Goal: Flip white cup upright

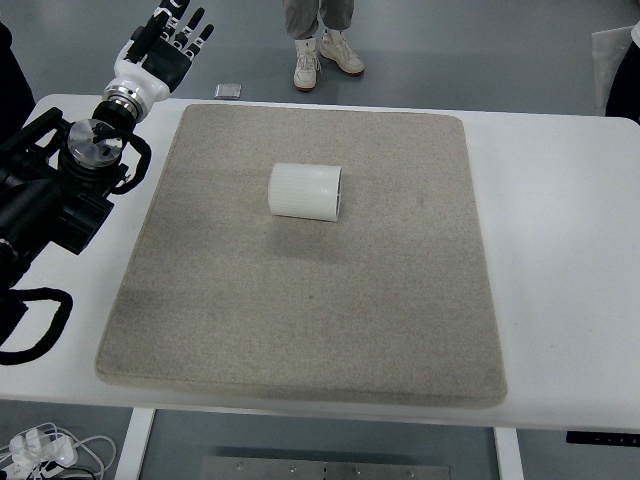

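- A white ribbed plastic cup (305, 190) lies on its side, toward the far middle of a square beige felt mat (300, 320).
- The mat covers most of a white rectangular table (560, 260).
- My left hand (165, 45), white and black with jointed fingers, hovers beyond the table's far left corner, well apart from the cup, fingers spread and holding nothing.
- I see no right hand.
- A person's white shoes (325, 55) stand on the floor past the far edge.
- I judge the reach has not begun; to do it well, I should approach the cup's side, grip around its barrel, then rotate until the base meets the mat.
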You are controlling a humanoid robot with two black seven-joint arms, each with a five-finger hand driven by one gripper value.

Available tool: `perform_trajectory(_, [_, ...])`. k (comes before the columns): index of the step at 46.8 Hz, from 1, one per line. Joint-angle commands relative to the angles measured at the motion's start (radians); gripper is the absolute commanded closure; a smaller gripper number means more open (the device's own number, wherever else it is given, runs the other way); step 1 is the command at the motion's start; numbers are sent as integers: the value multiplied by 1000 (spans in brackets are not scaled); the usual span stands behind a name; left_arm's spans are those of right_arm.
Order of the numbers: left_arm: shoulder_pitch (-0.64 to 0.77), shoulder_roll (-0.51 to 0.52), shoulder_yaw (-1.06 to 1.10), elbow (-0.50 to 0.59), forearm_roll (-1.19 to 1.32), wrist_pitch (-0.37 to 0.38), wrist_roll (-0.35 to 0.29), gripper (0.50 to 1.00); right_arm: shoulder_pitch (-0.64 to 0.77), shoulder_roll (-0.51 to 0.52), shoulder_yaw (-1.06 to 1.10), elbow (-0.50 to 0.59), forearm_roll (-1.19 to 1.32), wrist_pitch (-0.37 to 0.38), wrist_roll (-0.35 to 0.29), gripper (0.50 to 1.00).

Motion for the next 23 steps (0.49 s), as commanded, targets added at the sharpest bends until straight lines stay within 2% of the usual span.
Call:
perform_trajectory(1, [0,0,-2,0,0,0,0,506,0,0,-1,0,0,0,0,548])
perform_trajectory(23, [-6,3,-2,2,-9,-2,0,506,0,0,1,0,0,0,0,548])
